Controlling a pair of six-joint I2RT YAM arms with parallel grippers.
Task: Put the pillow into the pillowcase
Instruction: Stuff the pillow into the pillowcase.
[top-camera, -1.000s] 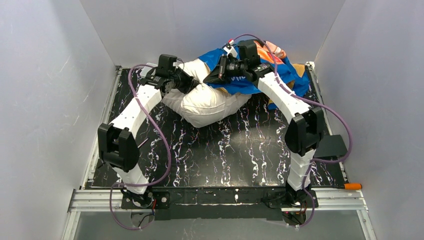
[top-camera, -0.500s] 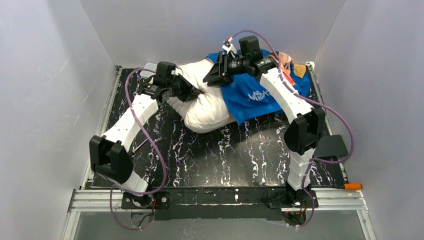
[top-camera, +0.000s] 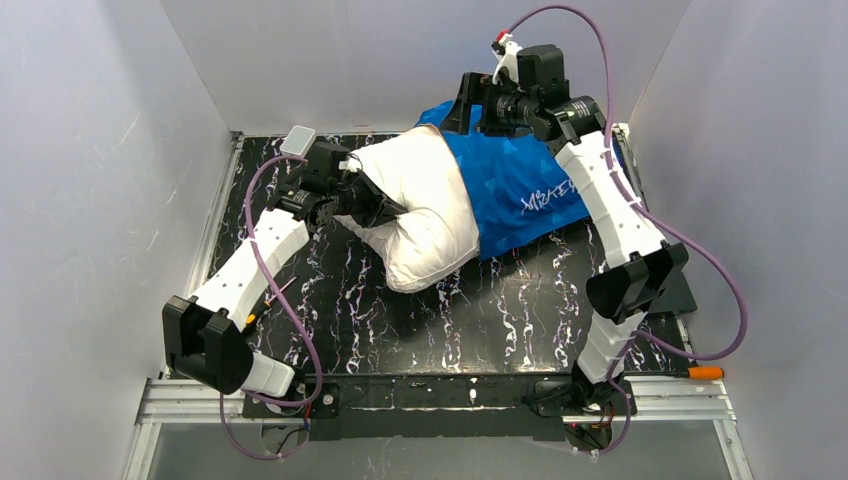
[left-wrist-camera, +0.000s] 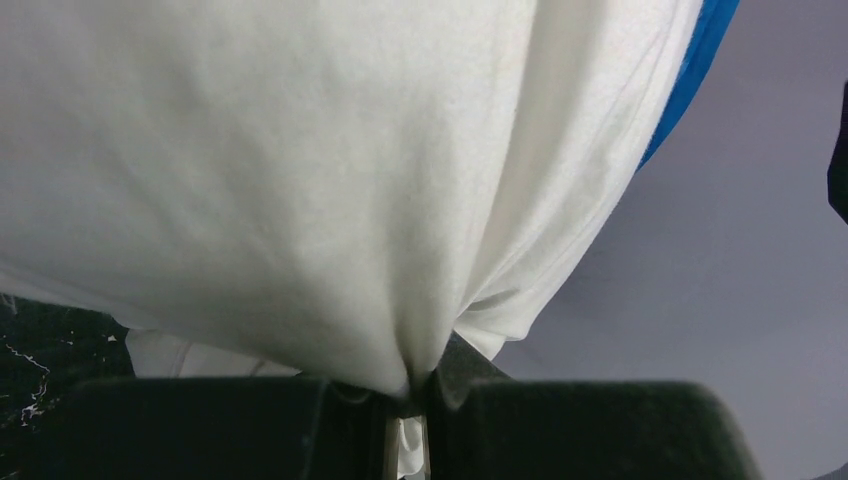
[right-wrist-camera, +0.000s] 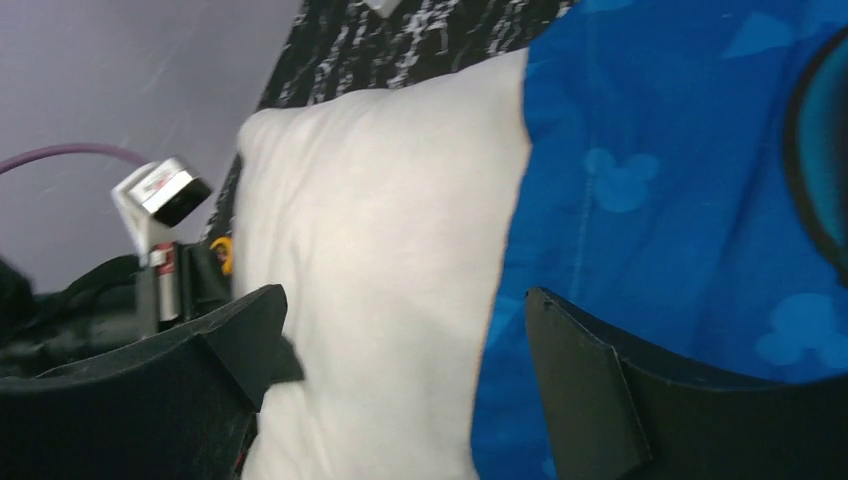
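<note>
The white pillow (top-camera: 420, 215) lies across the back of the table, and its right part is covered by the blue pillowcase (top-camera: 525, 185). My left gripper (top-camera: 388, 207) presses into the pillow's left side, shut on a pinch of its fabric. In the left wrist view that fold of the pillow (left-wrist-camera: 300, 180) runs down between the jaws of the left gripper (left-wrist-camera: 408, 400), and a strip of the pillowcase (left-wrist-camera: 690, 80) shows at the upper right. My right gripper (top-camera: 468, 100) hangs open above the pillowcase's far edge. In the right wrist view the right gripper (right-wrist-camera: 405, 300) holds nothing and looks down on the pillow (right-wrist-camera: 390, 270) and the pillowcase (right-wrist-camera: 680, 200).
The black marbled table (top-camera: 450, 310) is boxed in by grey walls on three sides. An orange-handled tool (top-camera: 706, 372) lies on the rail at the near right. A black plate (top-camera: 680, 292) sits by the right arm's elbow.
My right gripper has opened, let go of the pillowcase and risen toward the back right. The pillowcase now lies flatter over the pillow's right part. My left arm has drawn the pillow toward the front of the table.
</note>
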